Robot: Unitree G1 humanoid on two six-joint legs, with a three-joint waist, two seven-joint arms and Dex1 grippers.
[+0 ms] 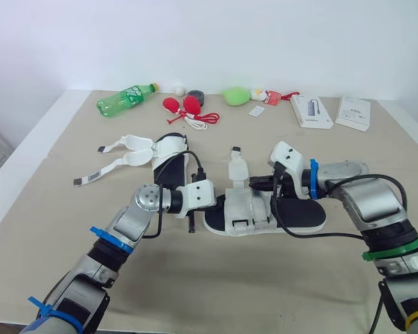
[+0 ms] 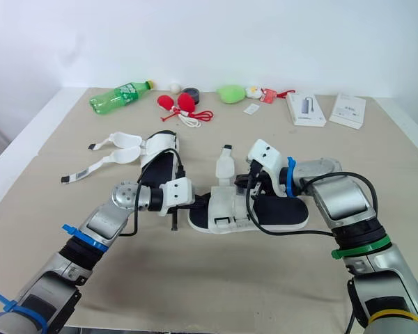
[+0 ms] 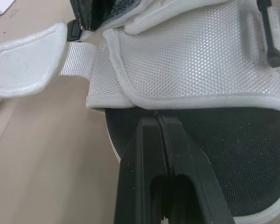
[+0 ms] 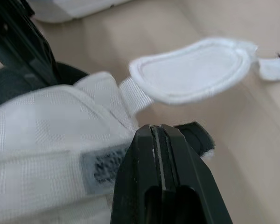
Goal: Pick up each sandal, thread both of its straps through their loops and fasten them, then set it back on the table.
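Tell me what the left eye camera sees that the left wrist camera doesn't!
The left eye view takes in the wide table: a green bottle, two white boxes, and a second sandal with loose straps. The left wrist view gives the close-up: the weave of a mesh strap and the left gripper with its fingers pressed shut. Both have the near sandal and its white padded tab.

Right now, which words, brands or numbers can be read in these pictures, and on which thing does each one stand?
No text can be read with certainty.
Green bottle: label print too small.
White box with a grey device picture: print too small.
Second white box: print too small.
Grey tag on the sandal: blurred.
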